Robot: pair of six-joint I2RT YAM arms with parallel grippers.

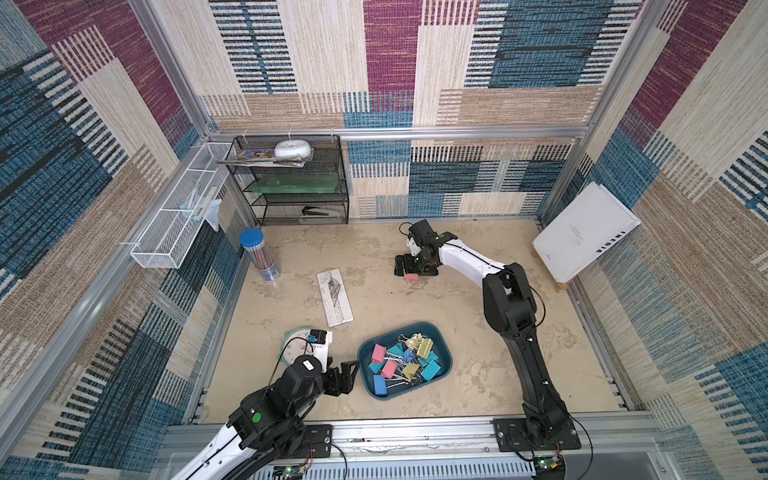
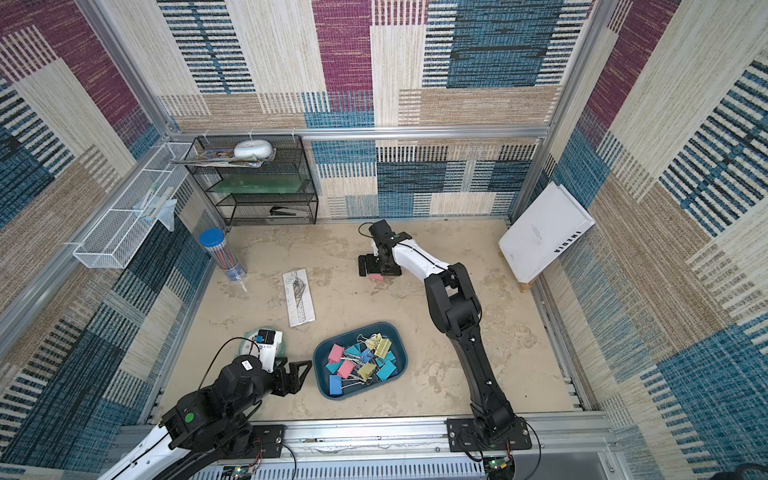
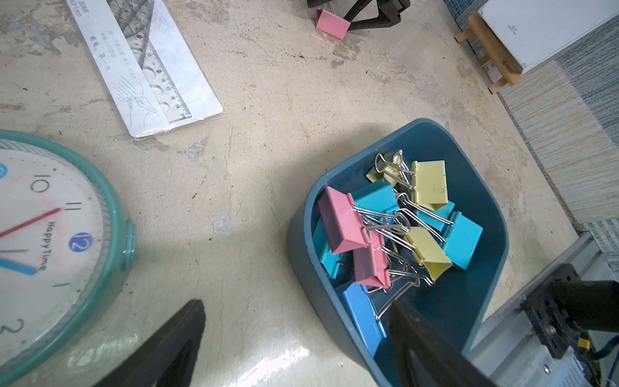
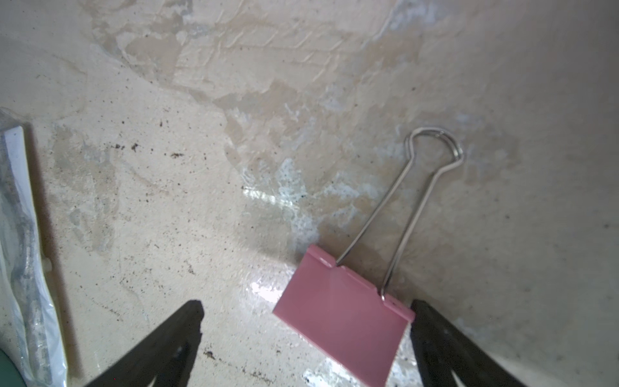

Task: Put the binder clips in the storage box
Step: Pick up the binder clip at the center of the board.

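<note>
The storage box (image 1: 444,340) is a dark teal-blue tray near the table's front middle, and it holds several pink, yellow, teal and blue binder clips (image 1: 390,368). One pink binder clip (image 1: 412,276) lies alone on the table farther back, wire handles flat. My right gripper (image 1: 412,270) stands open low over it. In the right wrist view this clip (image 4: 345,318) sits between the fingers, a corner close against one fingertip (image 4: 422,311). My left gripper (image 1: 343,376) is open and empty beside the box's left wall; one finger (image 3: 412,328) overlaps the rim (image 3: 301,234).
A teal-rimmed clock (image 1: 297,338) lies under the left arm. A packaged ruler set (image 1: 334,297) lies between clock and lone clip. A pencil tube (image 1: 259,255), black mesh rack (image 1: 291,178) and white wire basket (image 1: 178,216) stand back left. A white book (image 1: 582,230) leans right.
</note>
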